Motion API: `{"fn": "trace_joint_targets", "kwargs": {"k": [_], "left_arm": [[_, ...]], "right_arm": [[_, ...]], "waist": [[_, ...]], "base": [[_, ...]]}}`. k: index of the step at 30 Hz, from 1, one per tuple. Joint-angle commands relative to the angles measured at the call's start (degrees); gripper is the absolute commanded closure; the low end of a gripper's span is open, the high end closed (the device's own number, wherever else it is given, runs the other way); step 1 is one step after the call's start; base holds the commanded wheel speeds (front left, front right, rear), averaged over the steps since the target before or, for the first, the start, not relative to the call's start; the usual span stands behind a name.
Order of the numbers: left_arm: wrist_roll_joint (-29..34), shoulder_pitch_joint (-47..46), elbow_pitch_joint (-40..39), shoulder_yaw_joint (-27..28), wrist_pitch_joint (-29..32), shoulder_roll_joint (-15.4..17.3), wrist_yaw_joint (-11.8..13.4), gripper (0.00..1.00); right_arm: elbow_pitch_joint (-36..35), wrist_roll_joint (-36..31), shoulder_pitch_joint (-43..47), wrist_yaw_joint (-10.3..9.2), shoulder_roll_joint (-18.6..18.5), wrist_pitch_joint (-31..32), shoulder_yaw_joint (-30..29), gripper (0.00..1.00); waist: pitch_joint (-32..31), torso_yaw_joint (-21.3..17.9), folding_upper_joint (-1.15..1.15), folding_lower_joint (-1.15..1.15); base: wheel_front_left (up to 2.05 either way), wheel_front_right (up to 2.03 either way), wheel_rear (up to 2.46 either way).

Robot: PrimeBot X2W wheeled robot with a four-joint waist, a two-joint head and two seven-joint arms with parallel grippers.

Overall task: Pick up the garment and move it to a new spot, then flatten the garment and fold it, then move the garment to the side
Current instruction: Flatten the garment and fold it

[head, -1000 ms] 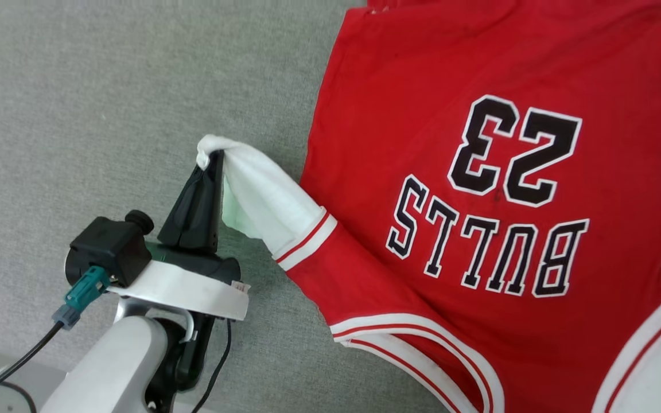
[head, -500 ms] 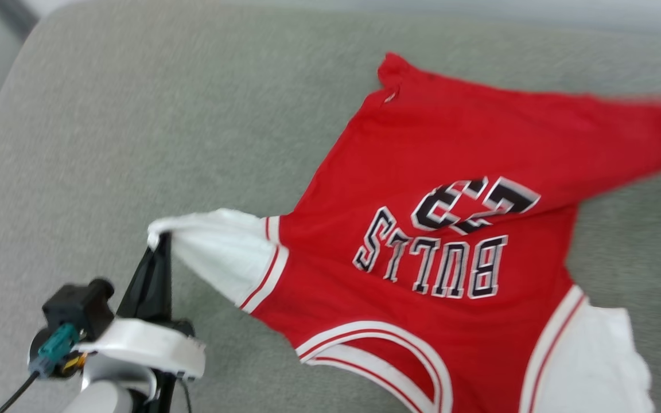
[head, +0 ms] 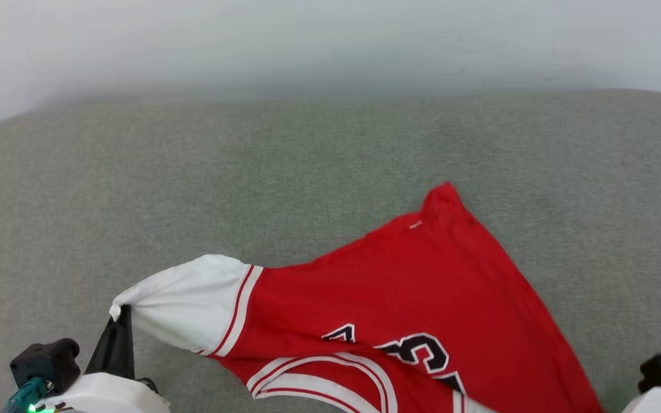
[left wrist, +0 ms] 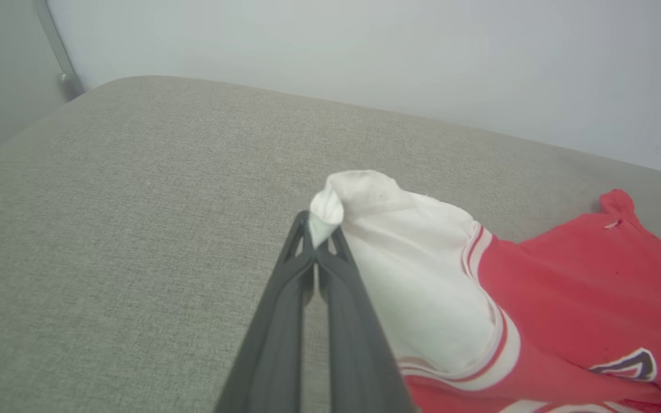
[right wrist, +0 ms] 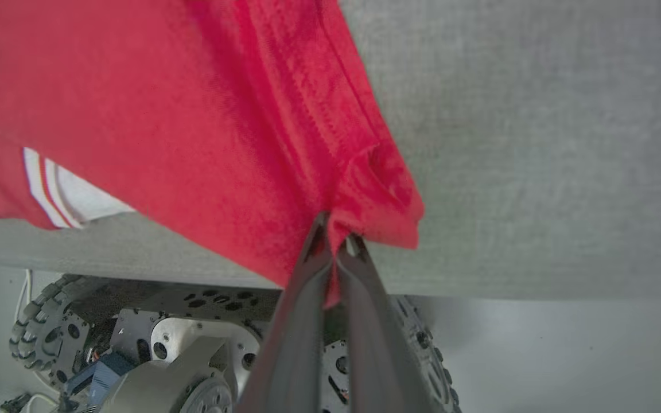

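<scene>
Down at the lower left of the head view, the left fingers (head: 117, 338) are clenching tight on the very tip of the garment's (head: 422, 287) white sleeve (head: 193, 304); the left wrist view is showing a bunched nub of white cloth (left wrist: 325, 209) poking out past the closed dark tips (left wrist: 307, 252). From that pinch the sleeve is stretching rightward to its red-and-white striped trim (head: 241, 310), and beyond it the red body is spreading across the near middle of the grey fabric-covered tabletop (head: 307, 172), with one red corner (head: 442, 198) pointing toward the far side and the pale wall (head: 307, 46). Black-and-white printing (head: 416, 353) is partly hidden by a fold of the red cloth in the head view. Further right, in the right wrist view, the right fingers (right wrist: 316, 252) are gripping a folded red hem corner (right wrist: 382, 201) of the garment, shut on the cloth, just inside the tabletop's edge, with the robot's wheeled base (right wrist: 135, 355) showing below.
</scene>
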Motion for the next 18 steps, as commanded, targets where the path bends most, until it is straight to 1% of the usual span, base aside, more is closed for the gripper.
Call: {"fn": "trace_joint_targets", "kwargs": {"k": [1,2,3,6,8,12,13,15,18], "left_arm": [[-0.22,0.64,-0.3,0.13,0.08,0.19,0.38,1.0],[-0.24,0.8,-0.36,0.09,0.28,0.28,0.39,1.0],[-0.3,1.01,-0.45,0.02,0.39,0.37,0.5,1.0],[-0.3,1.15,-0.71,-0.25,0.78,0.44,0.7,1.0],[-0.07,0.78,-1.07,-0.49,1.13,0.57,0.76,1.0],[0.5,-0.92,-1.84,-1.01,1.71,0.73,0.62,1.0],[0.96,-2.46,-2.27,-1.36,1.81,0.5,0.41,1.0],[1.28,-3.43,-2.5,-1.39,1.72,0.39,0.24,1.0],[1.87,-5.31,-2.99,-1.51,1.59,0.38,-0.01,1.0]], "right_arm": [[-0.82,0.14,1.44,-0.04,1.61,0.45,-0.7,0.8],[-1.05,0.23,2.4,-0.03,2.66,0.26,-0.98,0.55],[-1.31,0.04,3.01,-0.04,3.11,0.03,-0.81,0.0],[-1.82,0.44,2.41,-0.04,3.9,-3.82,-1.13,0.0],[-2.06,-0.39,0.09,-0.04,3.43,-9.08,-2.08,0.0],[-0.11,-0.9,-5.75,-0.04,3.17,-22.52,-4.13,0.0],[2.61,-0.22,-10.75,-0.03,2.9,-30.25,-3.52,0.0],[4.56,-0.72,-14.42,-0.04,1.9,-33.73,-2.12,0.0],[8.33,-0.24,-20.07,-0.04,0.64,-35.39,0.87,0.0]], "waist": [[-0.82,-1.11,0.0,0.02],[-0.9,-1.28,0.0,0.02],[-0.93,-1.45,0.0,0.02],[-0.93,-1.91,0.0,0.02],[-0.72,-2.04,0.0,0.02],[0.48,-1.77,0.0,0.02],[1.9,-1.22,0.0,0.02],[3.14,-0.86,0.0,0.02],[5.19,0.06,0.0,0.02]], "base": [[0.0,0.0,0.0],[0.0,0.0,0.0],[0.0,0.0,0.0],[0.0,0.0,0.0],[0.0,0.0,0.0],[0.0,0.0,0.0],[0.0,0.0,0.0],[0.0,0.0,0.0],[0.0,0.0,0.0]]}}
